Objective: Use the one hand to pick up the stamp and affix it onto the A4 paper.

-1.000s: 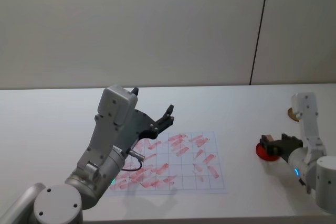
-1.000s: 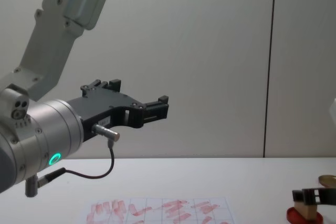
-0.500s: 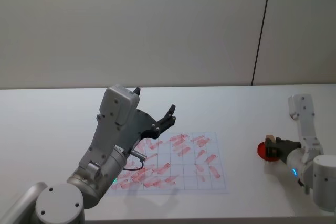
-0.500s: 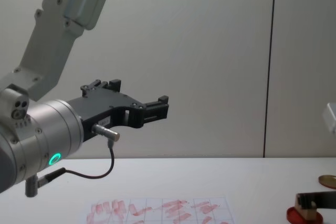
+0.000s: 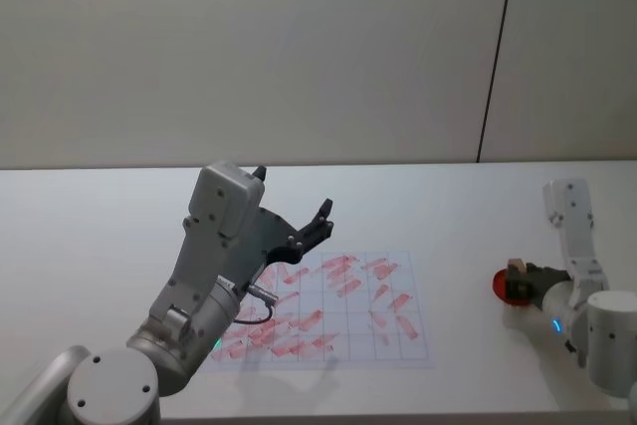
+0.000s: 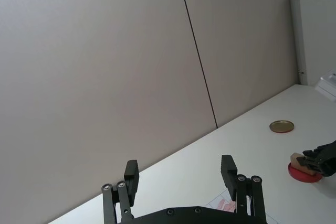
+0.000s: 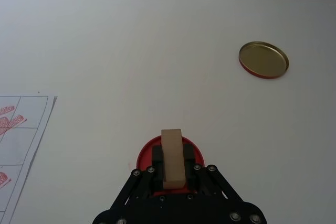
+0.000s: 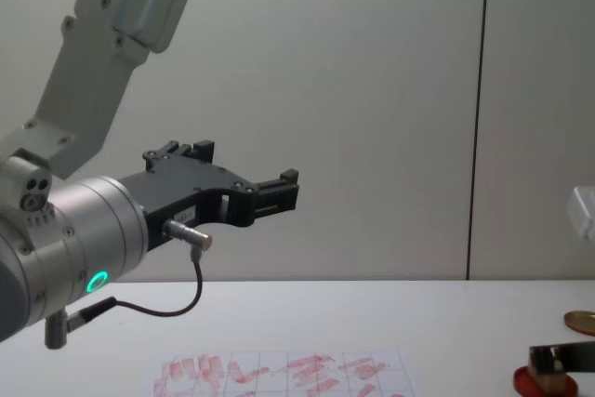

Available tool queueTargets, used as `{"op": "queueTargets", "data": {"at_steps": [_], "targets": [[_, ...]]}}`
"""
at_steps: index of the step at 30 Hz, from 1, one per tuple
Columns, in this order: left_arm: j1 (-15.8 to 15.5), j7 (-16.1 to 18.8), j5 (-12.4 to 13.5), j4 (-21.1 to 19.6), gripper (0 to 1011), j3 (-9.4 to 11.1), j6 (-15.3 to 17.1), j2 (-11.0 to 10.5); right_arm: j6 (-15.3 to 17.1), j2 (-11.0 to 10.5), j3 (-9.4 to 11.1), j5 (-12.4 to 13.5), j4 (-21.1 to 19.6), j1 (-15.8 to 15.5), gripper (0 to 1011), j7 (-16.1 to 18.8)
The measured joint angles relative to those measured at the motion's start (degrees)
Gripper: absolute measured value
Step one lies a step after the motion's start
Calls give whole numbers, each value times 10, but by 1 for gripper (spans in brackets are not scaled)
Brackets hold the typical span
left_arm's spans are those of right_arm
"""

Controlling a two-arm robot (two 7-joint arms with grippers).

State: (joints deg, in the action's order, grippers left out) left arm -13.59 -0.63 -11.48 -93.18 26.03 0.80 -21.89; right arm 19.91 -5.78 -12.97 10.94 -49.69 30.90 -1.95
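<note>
- A plain grey wall with 1 dark vertical seam stood behind a white tabletop (image 5: 100,236).
- The A4 paper (image 5: 343,311), gridded and crowded with red smeared marks, lay flat near the middle of the tabletop.
- Well off to its right, the right gripper (image 7: 172,172) reached low, its 2 jaws pinching the stamp (image 7: 171,156) by its long sides.
- The stamp sat over the round red ink pad (image 7: 143,157); whether its face touched the pad could not be told.
- A gold-brown disc (image 7: 263,59) lay beyond the pad, apart from it.
- The left gripper (image 6: 180,167) hung high above the paper's near-left part, jaws spread wide and holding nothing, idle.
- The step in hand looked like inking the stamp, with the grasp already made and the stamping not yet done.
- The next move probably called for a straight lift off the pad, a carry leftwards to the paper, and a level press downward, ideally onto a less crowded square of the grid, keeping clear of the raised left arm.
</note>
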Motion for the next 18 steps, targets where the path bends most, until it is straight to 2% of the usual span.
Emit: {"op": "queueTargets", "data": {"at_steps": [12,18], "targets": [[0,0,0,0,993,0,0,0,0,1,1,-8,-1,2,211,-9],[0,0,0,0,993,0,0,0,-13,0,1,-16,-31,-6,210,-10]]}}
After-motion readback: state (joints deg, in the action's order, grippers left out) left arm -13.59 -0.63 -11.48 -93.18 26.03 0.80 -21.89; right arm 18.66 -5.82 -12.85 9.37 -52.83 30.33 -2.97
